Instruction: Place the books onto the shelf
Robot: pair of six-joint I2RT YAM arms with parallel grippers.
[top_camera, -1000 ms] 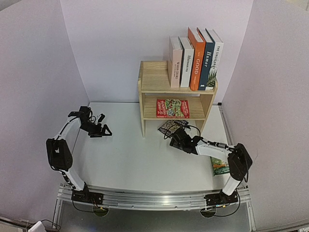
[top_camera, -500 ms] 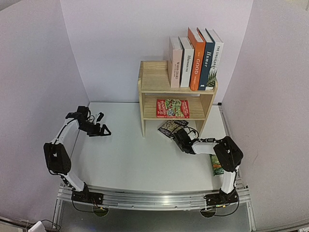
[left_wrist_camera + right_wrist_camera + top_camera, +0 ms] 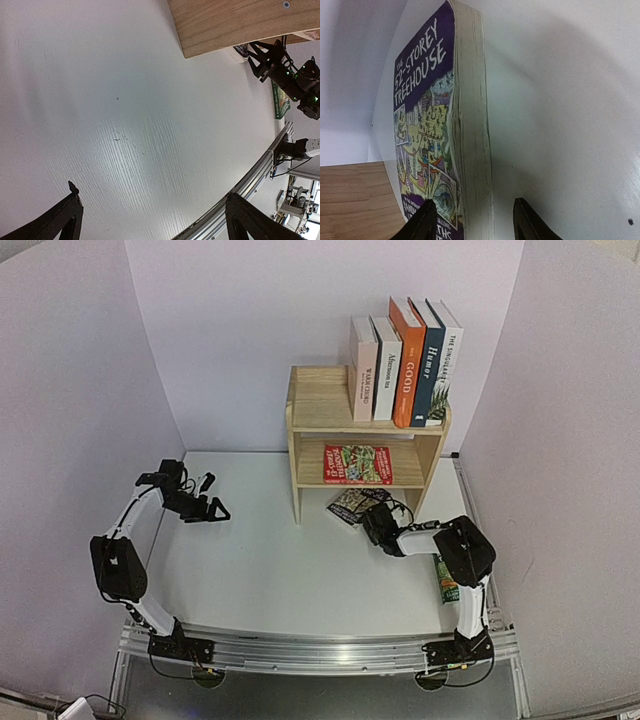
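1. right gripper (image 3: 474,212) half open, fingers either side of the treehouse book (image 3: 422,120), a gap at the page edge.
2. that book is on the table (image 3: 260,570), just before the shelf (image 3: 318,405).
3. left gripper (image 3: 205,508) is wide open and empty.

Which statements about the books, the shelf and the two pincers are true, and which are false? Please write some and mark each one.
1. Five books stand upright on the top tier of the shelf. True.
2. The lower tier is empty. False: a red book lies flat there.
3. The right pincer has one finger on each side of the Treehouse book. True.
4. The left pincer holds a book. False: it is open and holds nothing.
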